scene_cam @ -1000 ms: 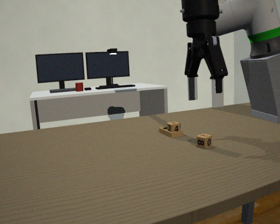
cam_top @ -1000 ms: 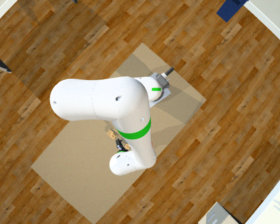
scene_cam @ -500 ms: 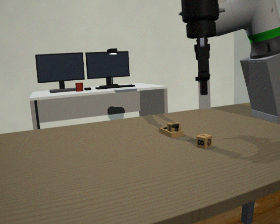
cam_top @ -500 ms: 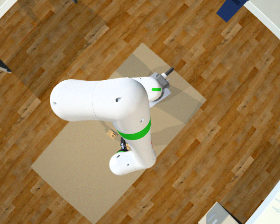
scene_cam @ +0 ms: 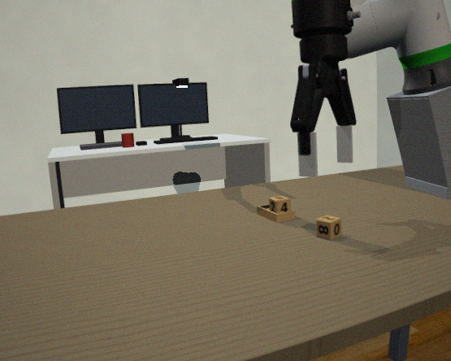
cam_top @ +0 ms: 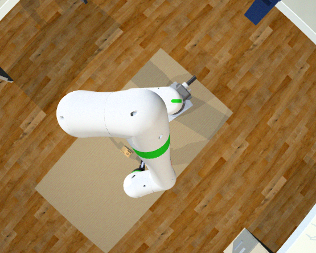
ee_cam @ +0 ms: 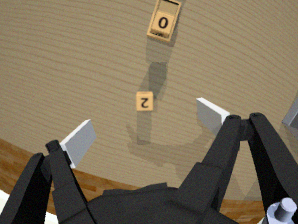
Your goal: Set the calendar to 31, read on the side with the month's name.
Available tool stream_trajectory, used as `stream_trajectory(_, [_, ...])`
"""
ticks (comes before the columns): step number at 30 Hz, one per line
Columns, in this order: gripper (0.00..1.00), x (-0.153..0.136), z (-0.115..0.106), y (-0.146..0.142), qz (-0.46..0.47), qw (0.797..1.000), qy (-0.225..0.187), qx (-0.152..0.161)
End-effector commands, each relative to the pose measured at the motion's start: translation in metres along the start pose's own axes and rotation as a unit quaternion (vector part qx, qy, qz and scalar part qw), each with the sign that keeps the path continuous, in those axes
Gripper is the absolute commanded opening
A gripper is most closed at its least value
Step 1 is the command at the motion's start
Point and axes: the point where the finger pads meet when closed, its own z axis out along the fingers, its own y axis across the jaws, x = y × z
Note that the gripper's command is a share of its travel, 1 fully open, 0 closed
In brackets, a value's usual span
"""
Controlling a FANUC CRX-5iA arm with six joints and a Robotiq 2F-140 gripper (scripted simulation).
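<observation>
A small wooden tray [scene_cam: 276, 213] lies flat on the table and holds one wooden cube [scene_cam: 279, 204] at one end, with 2 and 4 on its visible sides. In the wrist view this cube [ee_cam: 164, 22] shows 0 on top and the tray's other half is empty. A second cube [scene_cam: 328, 227] [ee_cam: 144, 102] stands on the table beside the tray, apart from it, with a sideways 8 and a 0 on its sides and a 2 on top. My gripper [scene_cam: 326, 152] hangs high above both cubes, fingers wide open and empty; it also shows in the wrist view [ee_cam: 145, 128].
The arm's grey base [scene_cam: 431, 142] stands on the table at the right. The arm hides the loose cube in the top view; only the tray [cam_top: 125, 151] shows there. A desk with two monitors [scene_cam: 159, 154] stands beyond the table.
</observation>
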Motion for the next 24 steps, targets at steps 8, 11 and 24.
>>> stream_trajectory(8, [0.29,-0.0001,0.0008,-0.0003,0.089,0.996,0.010,0.005])
stream_trajectory(11, [0.29,-0.0001,0.0008,-0.0003,0.089,0.996,0.010,0.005])
stream_trajectory(24, [0.29,-0.0001,0.0008,-0.0003,0.089,0.996,0.010,0.005])
